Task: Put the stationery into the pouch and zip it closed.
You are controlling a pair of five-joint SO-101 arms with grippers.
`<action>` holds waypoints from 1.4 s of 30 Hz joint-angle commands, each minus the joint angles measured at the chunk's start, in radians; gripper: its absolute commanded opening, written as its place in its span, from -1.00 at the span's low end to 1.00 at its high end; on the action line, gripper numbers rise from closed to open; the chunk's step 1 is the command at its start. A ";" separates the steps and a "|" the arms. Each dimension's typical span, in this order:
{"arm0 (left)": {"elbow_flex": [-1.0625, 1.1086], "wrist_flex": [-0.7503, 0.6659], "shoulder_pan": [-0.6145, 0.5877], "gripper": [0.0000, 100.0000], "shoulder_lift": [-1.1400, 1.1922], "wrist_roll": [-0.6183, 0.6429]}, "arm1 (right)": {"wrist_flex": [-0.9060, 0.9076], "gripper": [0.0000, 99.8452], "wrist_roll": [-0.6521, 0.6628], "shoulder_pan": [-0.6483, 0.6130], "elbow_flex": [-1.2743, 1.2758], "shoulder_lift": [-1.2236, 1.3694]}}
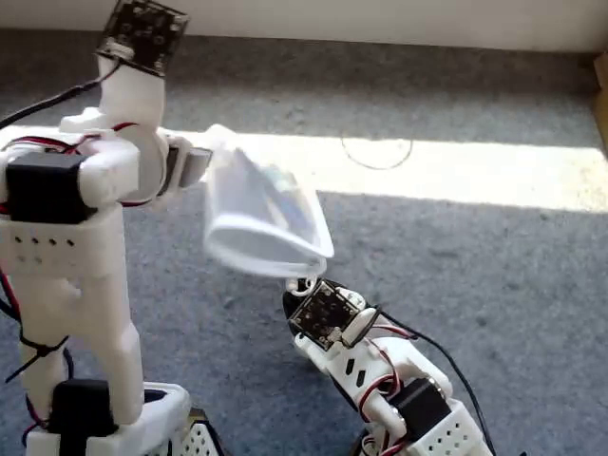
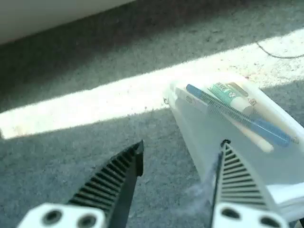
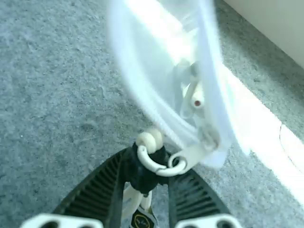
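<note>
Grey carpeted surface [image 1: 494, 285] is catching a strip of sun. The clear pouch [image 1: 261, 223] is hanging up off it, mouth gaping. Left claw [image 2: 183, 145] is moving, part open, with the pouch leaning on one finger. Right claw [image 3: 147, 166] is clenching tight. Pens [image 2: 237, 114] are lying inside the pouch, and the zipper pull [image 3: 152, 161] is sitting pinched in that right claw.
</note>
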 commanded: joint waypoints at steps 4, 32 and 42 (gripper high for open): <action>0.625 -0.436 0.016 -0.50 -0.013 -0.011 | -0.025 -0.99 0.006 -0.004 -0.004 -0.021; 0.831 -0.169 -0.306 -0.50 -0.274 -0.017 | -0.120 -0.99 -0.077 -0.004 -0.325 -0.008; 1.058 -0.493 -0.286 -0.50 -0.274 0.152 | -0.136 -0.99 -0.081 -0.013 -0.325 0.139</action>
